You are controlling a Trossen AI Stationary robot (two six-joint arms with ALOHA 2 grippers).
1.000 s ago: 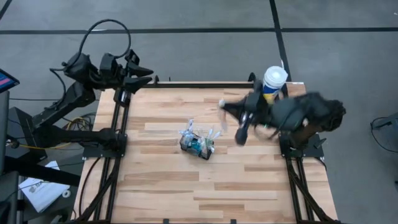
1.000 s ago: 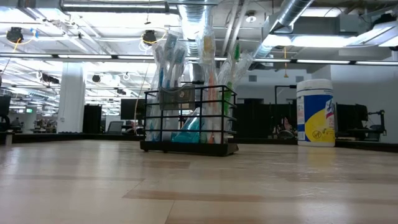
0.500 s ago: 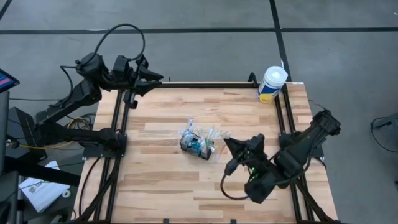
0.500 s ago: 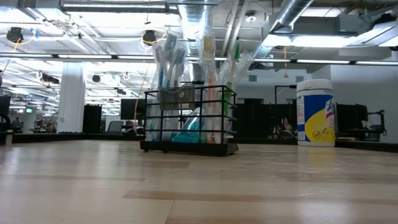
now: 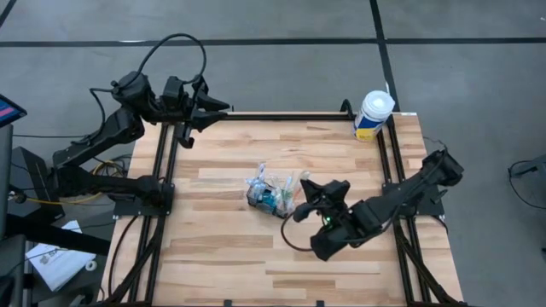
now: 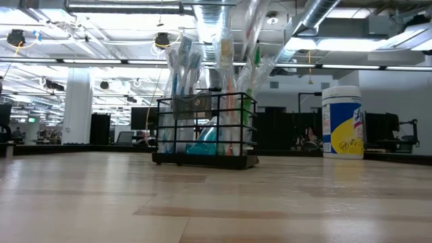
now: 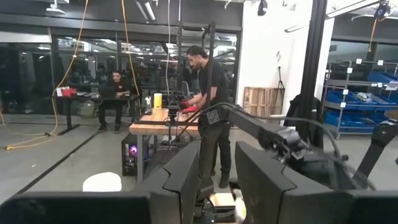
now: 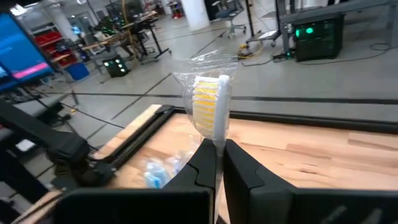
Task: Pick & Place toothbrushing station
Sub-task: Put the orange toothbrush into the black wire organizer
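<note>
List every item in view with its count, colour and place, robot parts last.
toothbrushing station: one, black wire mesh, middle of the table, wrapped toothbrushes standing in it.
wrapped toothbrush: one, white with yellow bristles in clear wrap, clamped in the right gripper.
tub: one, white with a yellow-blue label, far right corner of the table.
table: one, light wood with a black frame.
people: two, in dark clothes, in the room beyond the table.
left gripper: one, black, at the far left corner of the table, holding nothing.
right gripper: one, black, beside the station's right side.
</note>
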